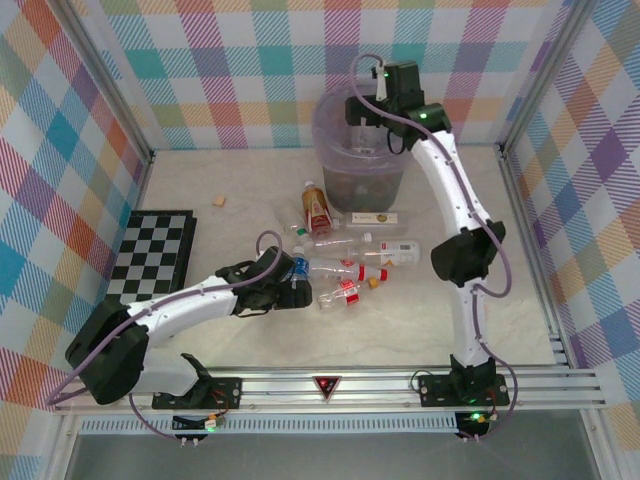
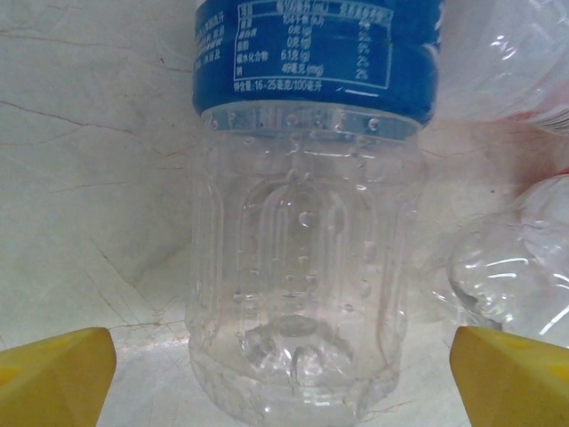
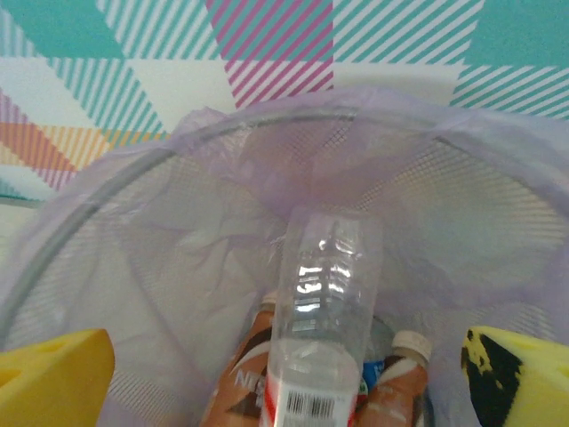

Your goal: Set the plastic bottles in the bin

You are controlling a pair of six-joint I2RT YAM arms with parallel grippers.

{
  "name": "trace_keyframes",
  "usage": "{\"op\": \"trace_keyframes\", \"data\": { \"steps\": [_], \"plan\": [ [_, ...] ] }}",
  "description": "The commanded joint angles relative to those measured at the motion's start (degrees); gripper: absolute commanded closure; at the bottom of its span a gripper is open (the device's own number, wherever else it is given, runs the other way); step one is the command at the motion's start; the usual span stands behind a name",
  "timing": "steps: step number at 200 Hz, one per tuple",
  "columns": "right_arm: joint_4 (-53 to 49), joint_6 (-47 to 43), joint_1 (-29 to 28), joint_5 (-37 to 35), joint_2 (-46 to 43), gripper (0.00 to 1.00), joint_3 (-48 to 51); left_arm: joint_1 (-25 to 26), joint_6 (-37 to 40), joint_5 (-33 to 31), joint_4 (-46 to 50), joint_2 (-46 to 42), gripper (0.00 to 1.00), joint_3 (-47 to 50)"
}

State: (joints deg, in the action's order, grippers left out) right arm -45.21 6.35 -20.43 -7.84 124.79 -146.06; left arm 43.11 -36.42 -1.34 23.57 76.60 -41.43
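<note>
Counting from the overhead view, about 7 plastic bottles (image 1: 340,268) lie in 1 loose cluster on the tabletop (image 1: 400,335), just in front of the 1 bin (image 1: 340,180). Overlap among the clear ones keeps that count rough. 1 brownish bottle with a red label (image 1: 318,208) lies nearest the bin. 1 chessboard (image 1: 150,255) and 1 small tan block (image 1: 218,200) sit well off to the left.

The left end effector (image 2: 284,382) is released. Its 2 yellow fingers (image 2: 53,374) are spread wide on either side of a clear blue-labelled bottle (image 2: 302,267) without touching it. The left wrist view is close enough to show a white nutrition table on that label, with figures such as 0% and 2%; the overhead view leaves it too small to read.

The right end effector (image 3: 284,382) hangs over the bin's mouth, also released. A clear barcode bottle (image 3: 320,294) sits between its fingers, apart from both. Inside the bin, the right wrist view shows 2 brownish bottles (image 3: 396,378), 1 with a cream cap; the lettering on the other is cut off.
</note>
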Motion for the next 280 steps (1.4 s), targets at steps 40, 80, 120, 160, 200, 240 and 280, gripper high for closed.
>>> {"op": "trace_keyframes", "data": {
  "steps": [40,80,120,160,200,240,280],
  "plan": [
    [2.05,1.27,2.68,10.52,-25.14,0.0,22.0,0.4,1.2,-1.54,-0.37,2.65,0.1,-1.27],
    [8.46,4.14,3.87,17.08,-40.49,0.01,44.05,0.44,1.55,-1.69,-1.75,3.76,0.18,-1.19],
    [9.94,7.67,4.94,18.61,-52.75,0.0,60.21,0.46,1.13,-1.56,-3.09,5.62,0.32,-0.97],
    [9.0,11.58,5.04,20.77,-60.44,0.0,73.29,0.42,1.67,-3.16,-2.36,6.23,0.36,-1.93],
    [10.19,16.31,5.13,24.2,-63.69,0.01,81.92,0.46,4.35,-5.01,4.94,4.54,0.4,-6.02],
    [15.06,20.47,5.14,31.07,-62.04,0.01,84.76,0.29,8.64,-10.73,15.95,0.24,0.42,-13.19],
    [30.47,32.5,4.75,43.72,-57.84,0.02,88.72,0.22,8.55,-8.46,14.05,-2.42,0.46,-18.11]
  ]
}}
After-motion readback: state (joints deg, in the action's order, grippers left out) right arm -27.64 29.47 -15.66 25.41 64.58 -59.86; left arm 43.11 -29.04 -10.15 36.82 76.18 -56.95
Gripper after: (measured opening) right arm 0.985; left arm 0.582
